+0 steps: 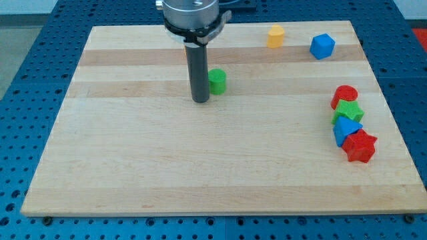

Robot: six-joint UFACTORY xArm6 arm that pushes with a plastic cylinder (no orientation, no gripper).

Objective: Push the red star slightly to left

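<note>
The red star (pixel 360 147) lies near the board's right edge, at the bottom of a touching column of blocks. Above it are a blue triangular block (pixel 345 129), a green star-like block (pixel 349 111) and a red cylinder (pixel 345 95). My tip (pixel 201 100) rests on the board in the upper middle, far to the left of the red star. It stands just left of a green cylinder (pixel 217 81), close to it or touching it.
A yellow block (pixel 275 37) and a blue cube-like block (pixel 322 46) sit near the board's top edge at the right. The wooden board (pixel 133 167) lies on a blue perforated table.
</note>
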